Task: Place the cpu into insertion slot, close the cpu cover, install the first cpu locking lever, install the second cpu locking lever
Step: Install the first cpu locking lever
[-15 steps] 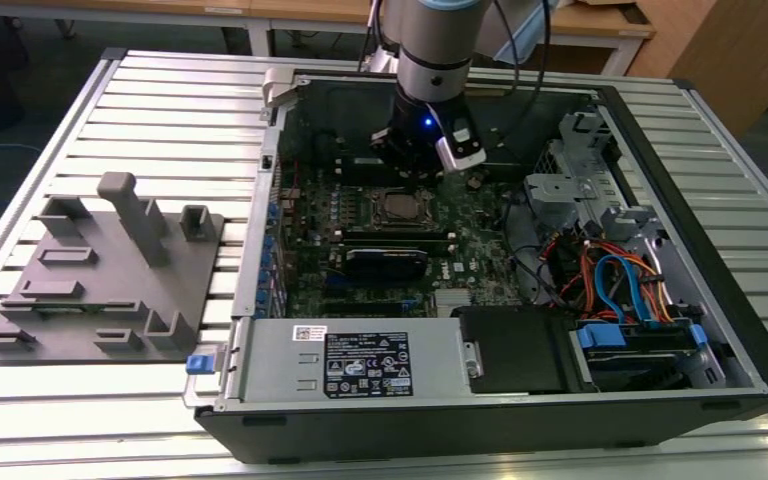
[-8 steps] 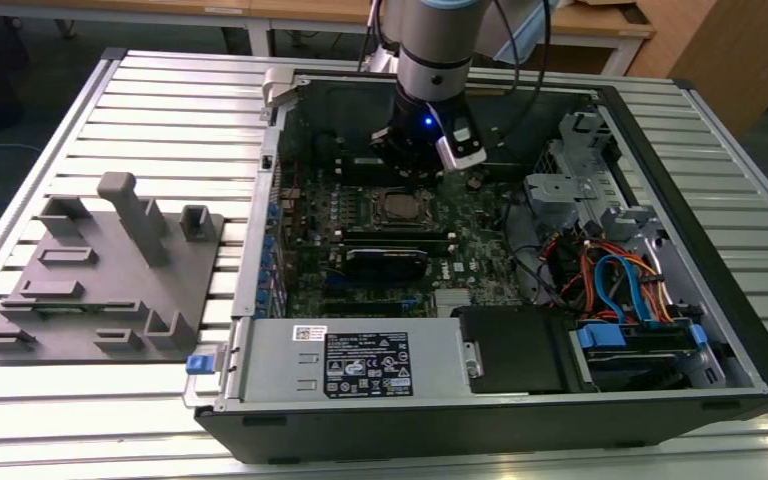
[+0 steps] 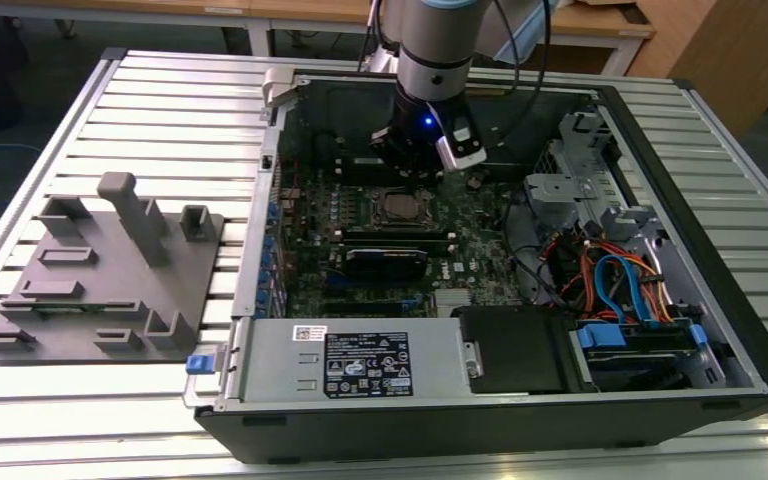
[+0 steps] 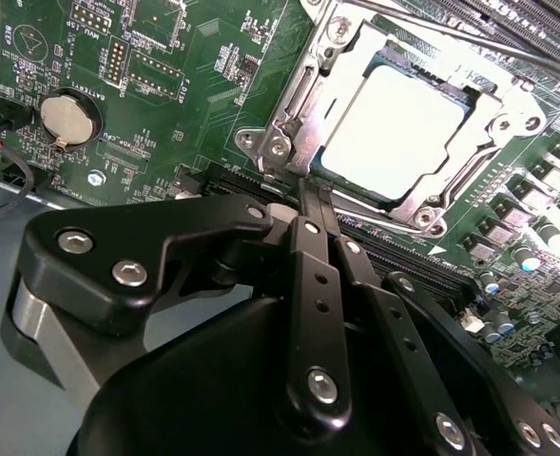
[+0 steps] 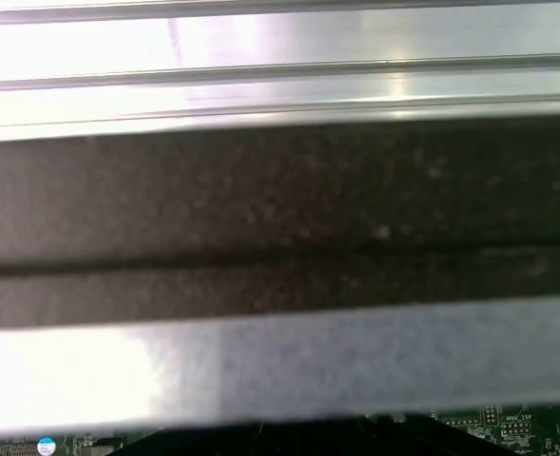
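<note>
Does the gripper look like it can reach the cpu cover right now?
Probably yes. In the second wrist view the gripper is right at a corner of the cover, and nothing sits between them.

Exterior view looked down from afar on the open black computer case (image 3: 491, 440) on the ribbed aluminium surface (image 3: 157, 100). Second wrist view faced the green circuit board (image 4: 165, 114) closely, past the black end effector (image 4: 303, 190); first wrist view shared that board's edge (image 5: 493, 418).
</note>
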Robot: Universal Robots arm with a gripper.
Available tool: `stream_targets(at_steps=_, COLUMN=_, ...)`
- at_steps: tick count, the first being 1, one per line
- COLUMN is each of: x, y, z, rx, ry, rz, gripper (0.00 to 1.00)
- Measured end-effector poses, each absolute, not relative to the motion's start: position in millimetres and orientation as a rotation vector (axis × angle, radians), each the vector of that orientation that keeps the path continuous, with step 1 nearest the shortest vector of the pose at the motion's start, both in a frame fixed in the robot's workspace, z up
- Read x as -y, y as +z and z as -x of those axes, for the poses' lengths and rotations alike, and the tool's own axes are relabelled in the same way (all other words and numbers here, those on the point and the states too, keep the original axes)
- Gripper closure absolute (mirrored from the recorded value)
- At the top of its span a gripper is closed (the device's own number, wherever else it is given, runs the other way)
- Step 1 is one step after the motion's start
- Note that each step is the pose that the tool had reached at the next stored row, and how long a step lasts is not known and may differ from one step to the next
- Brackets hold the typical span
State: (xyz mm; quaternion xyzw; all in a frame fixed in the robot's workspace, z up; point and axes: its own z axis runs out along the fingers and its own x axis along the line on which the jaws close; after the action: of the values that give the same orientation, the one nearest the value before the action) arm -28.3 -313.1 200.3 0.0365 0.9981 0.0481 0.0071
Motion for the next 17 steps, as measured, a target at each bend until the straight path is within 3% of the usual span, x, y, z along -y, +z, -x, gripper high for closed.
stream_targets(at_steps=17, x=313.2, y=198.7, z=28.3, rx=-3.122, ry=0.142, rz=-0.114, gripper=0.90)
